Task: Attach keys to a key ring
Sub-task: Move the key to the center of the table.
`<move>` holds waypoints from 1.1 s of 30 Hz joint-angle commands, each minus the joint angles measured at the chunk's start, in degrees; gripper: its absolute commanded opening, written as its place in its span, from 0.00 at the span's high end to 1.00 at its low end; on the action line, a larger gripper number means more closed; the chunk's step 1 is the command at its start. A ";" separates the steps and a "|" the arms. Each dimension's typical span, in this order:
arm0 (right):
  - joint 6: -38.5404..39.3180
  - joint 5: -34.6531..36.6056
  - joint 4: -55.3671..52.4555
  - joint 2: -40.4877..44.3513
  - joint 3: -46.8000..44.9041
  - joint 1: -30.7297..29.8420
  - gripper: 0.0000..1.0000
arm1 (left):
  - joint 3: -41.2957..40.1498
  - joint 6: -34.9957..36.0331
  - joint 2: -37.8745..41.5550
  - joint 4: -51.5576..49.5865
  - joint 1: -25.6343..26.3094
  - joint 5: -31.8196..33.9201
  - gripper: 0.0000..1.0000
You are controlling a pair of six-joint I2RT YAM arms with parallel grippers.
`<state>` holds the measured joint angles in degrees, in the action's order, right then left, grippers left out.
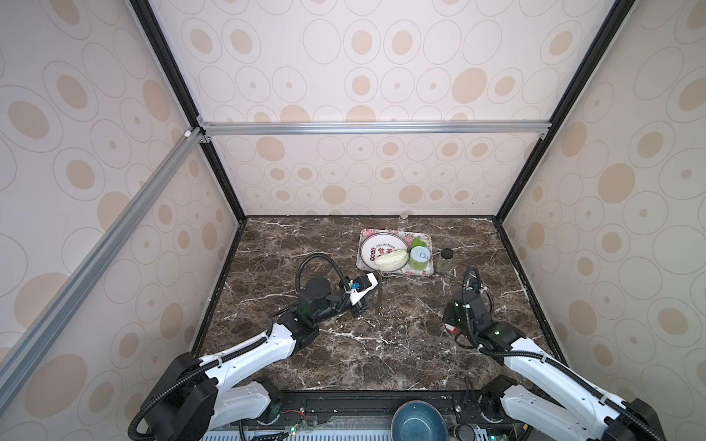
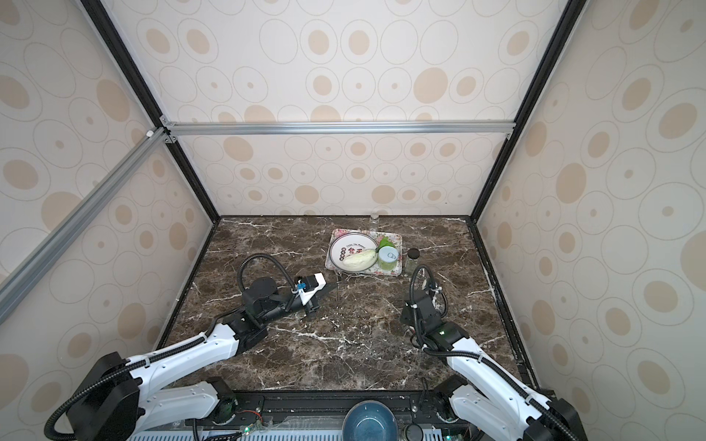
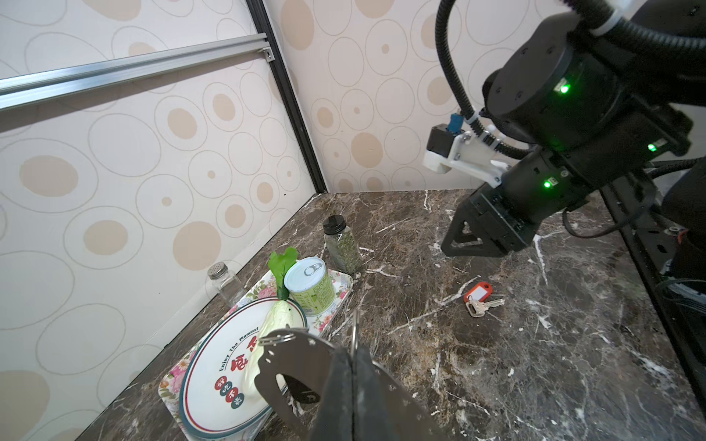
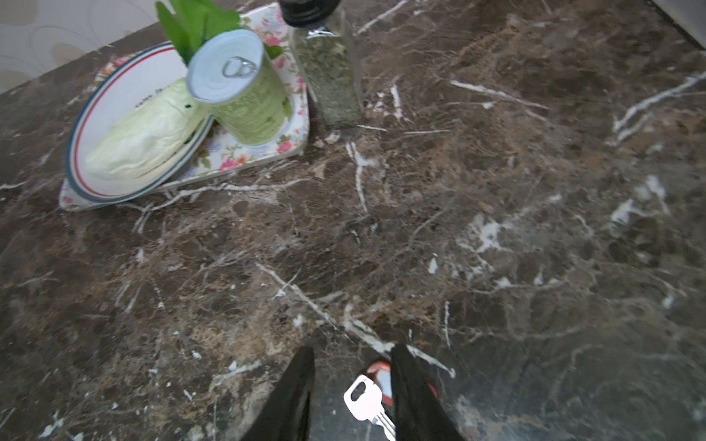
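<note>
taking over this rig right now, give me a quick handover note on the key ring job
Left gripper: shut on the key ring, close to the floral tray.
Right gripper: open, jaws above the table, clear of the keys, not gripping them.
Keys: with their red tag, lying on the table, well apart from the key ring.
Done: key ring in hand.
Left: grasp the keys, carry them over, attach them.

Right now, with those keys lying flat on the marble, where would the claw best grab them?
Probably by the red tag, from straight above, fingers across its narrow width. It looks thicker than the flat metal keys beside it, which hug the table. The right gripper is still clear of them, partly open.
</note>
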<state>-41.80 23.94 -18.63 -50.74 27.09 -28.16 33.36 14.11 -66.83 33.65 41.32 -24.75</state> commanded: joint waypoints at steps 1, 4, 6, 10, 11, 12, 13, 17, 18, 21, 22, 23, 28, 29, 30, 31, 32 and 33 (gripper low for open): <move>-6.49 4.11 -6.26 3.21 -2.49 0.37 0.64 | 1.02 -0.66 1.27 2.73 0.38 0.80 1.00; -6.53 4.20 -5.21 6.48 -5.30 0.90 0.63 | 1.24 -0.84 1.04 2.74 0.40 0.57 1.00; -6.62 2.86 -4.21 7.85 -6.90 1.79 0.63 | 1.41 -1.01 1.00 2.65 0.42 0.27 1.00; -6.49 -0.58 -1.91 7.53 -8.41 3.27 0.62 | 1.35 -1.19 1.17 2.65 0.36 0.21 1.00; -6.44 -0.78 -1.89 6.83 -8.28 3.53 0.62 | 1.35 -1.19 1.23 2.65 0.36 0.21 1.00; -6.36 -0.91 -1.93 6.01 -8.09 3.68 0.62 | 1.35 -1.19 1.26 2.73 0.37 0.24 1.00; -6.35 -1.21 -1.86 5.02 -7.78 3.75 0.62 | 1.26 -1.19 1.30 2.74 0.34 0.40 1.00; -6.06 -3.48 0.39 0.84 -7.43 3.90 0.62 | 1.26 -1.10 1.31 2.74 0.38 0.34 1.00; -5.97 -4.07 0.89 -0.10 -7.34 3.90 0.62 | 1.24 -1.10 1.26 2.74 0.40 0.34 1.00; -5.26 -5.85 1.98 -3.08 -6.55 3.90 0.62 | 1.26 -1.01 1.31 2.76 0.36 0.42 1.00; -4.93 -6.51 2.23 -3.92 -6.21 3.88 0.63 | 1.26 -1.01 1.24 2.74 0.43 0.52 1.00; -4.67 -7.02 2.24 -4.69 -5.91 3.90 0.63 | 1.25 -0.97 1.13 2.74 0.36 0.50 1.00; -4.69 -8.47 4.24 -7.42 -5.95 3.90 0.63 | 1.36 -1.06 1.06 2.74 0.41 0.40 1.00; -4.52 -8.73 4.57 -7.79 -5.95 3.92 0.63 | 1.44 -1.05 1.00 2.69 0.42 0.33 1.00; -4.28 -8.94 4.50 -7.96 -5.72 3.90 0.63 | 1.44 -1.09 1.04 2.71 0.38 0.39 1.00; -4.07 -8.77 4.26 -7.97 -5.42 3.86 0.63 | 1.43 -1.10 1.08 2.66 0.35 0.38 1.00; -3.84 -8.56 4.04 -7.82 -5.30 3.90 0.64 | 1.32 -1.10 1.09 2.72 0.42 0.39 1.00; -3.58 -8.10 3.74 -7.43 -5.04 3.90 0.64 | 1.35 -1.09 1.09 2.69 0.35 0.38 1.00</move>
<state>-45.71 15.59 -14.92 -58.39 20.45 -24.62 33.36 13.30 -66.83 33.71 41.32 -24.16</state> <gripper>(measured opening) 0.363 0.050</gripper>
